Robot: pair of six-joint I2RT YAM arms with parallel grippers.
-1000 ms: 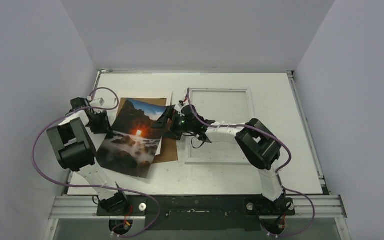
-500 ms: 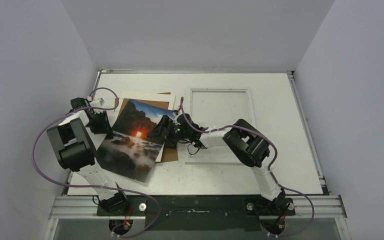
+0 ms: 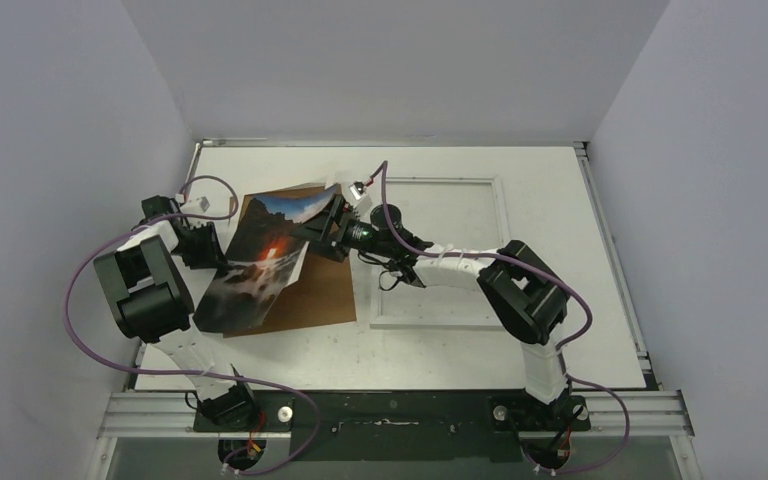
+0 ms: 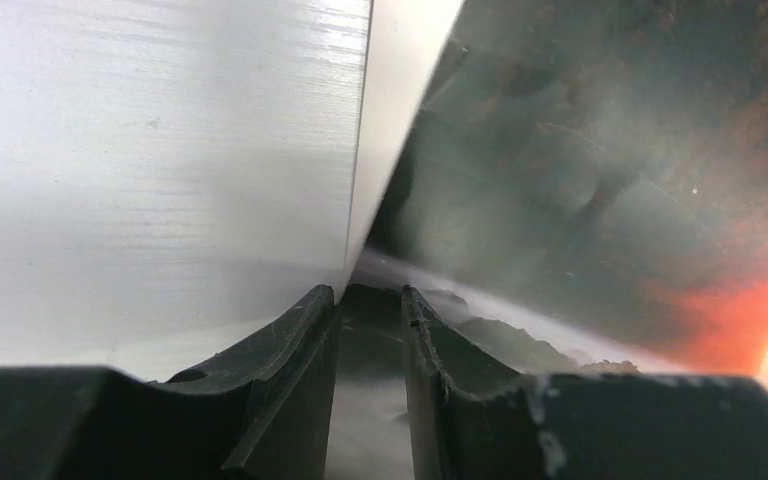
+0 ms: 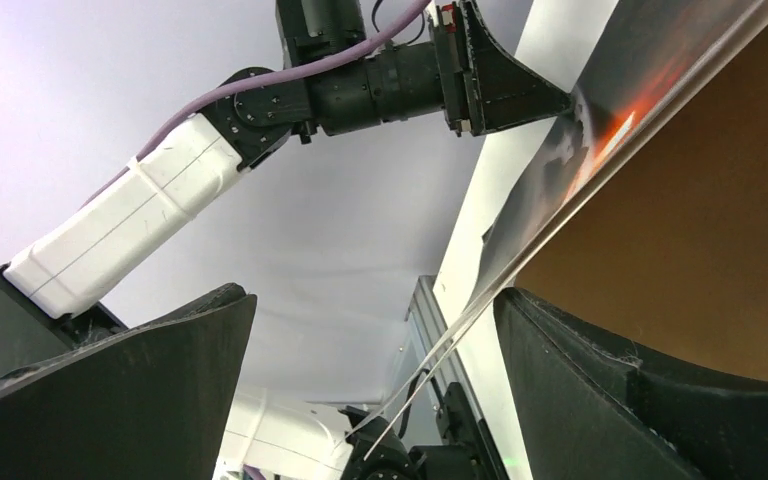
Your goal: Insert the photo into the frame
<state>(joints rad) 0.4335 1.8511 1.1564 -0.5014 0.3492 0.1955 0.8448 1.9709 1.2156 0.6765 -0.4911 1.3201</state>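
Observation:
The photo [image 3: 260, 265], a sunset print, stands tilted up on its left edge over the brown backing board [image 3: 315, 295]. My left gripper [image 3: 213, 258] is shut on the photo's left edge; in the left wrist view its narrow jaws [image 4: 370, 295] pinch the print [image 4: 610, 180]. My right gripper [image 3: 322, 225] is open at the photo's raised upper right edge. In the right wrist view the thin photo [image 5: 585, 160] runs past the right finger of the wide gripper [image 5: 375, 300], and the left gripper [image 5: 560, 100] clamps its far end. The white frame [image 3: 438, 322] lies flat to the right.
The brown board [image 5: 720, 220] lies on the table left of the frame. A pale sheet [image 4: 160, 150] sits beside the photo in the left wrist view. The right forearm [image 3: 450, 265] crosses the frame's left side. Walls close in on three sides.
The photo's right side has risen from a shallow tilt to a steep one, uncovering more of the brown board. My right gripper moved up and back to that raised edge. The left gripper stayed put.

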